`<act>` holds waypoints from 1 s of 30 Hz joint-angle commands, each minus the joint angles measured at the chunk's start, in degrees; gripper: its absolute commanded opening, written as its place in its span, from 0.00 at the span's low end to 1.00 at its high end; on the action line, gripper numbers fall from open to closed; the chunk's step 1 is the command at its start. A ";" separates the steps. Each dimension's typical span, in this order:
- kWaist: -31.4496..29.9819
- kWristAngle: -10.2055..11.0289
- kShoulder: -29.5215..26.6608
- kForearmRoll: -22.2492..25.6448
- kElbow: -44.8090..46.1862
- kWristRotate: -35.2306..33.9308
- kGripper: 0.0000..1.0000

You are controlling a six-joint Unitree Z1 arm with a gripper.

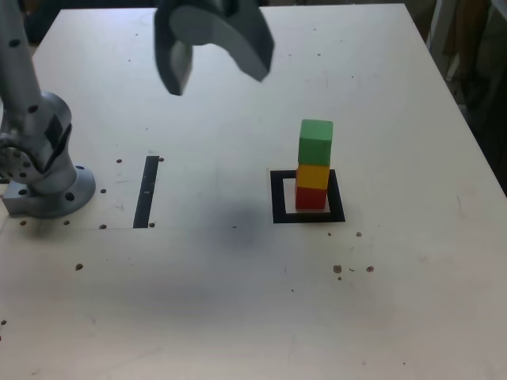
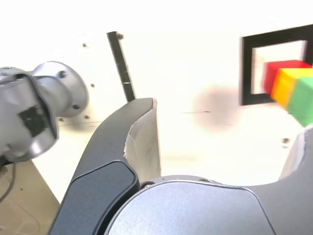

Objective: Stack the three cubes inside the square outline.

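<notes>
Going from the exterior view's left toward the black square, I see my round base well apart from it, then a thin black strip, nearer. My pincer hangs raised on the square's left in that view, its fingers spread apart and holding nothing. Inside the square's white centre stands a small, upright tower: glossy red cube lowest, orange-yellow cube between, plain green cube on top.
</notes>
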 commanded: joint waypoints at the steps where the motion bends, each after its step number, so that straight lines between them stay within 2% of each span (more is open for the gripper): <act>1: -0.04 0.40 -1.98 -0.22 3.31 -0.54 1.00; 7: -0.05 0.85 -6.58 -4.89 14.82 -1.94 1.00; 14: -0.05 0.43 -10.22 -15.13 30.02 -3.66 1.00; 30: -0.04 -1.86 -11.07 -33.35 48.47 -5.76 1.00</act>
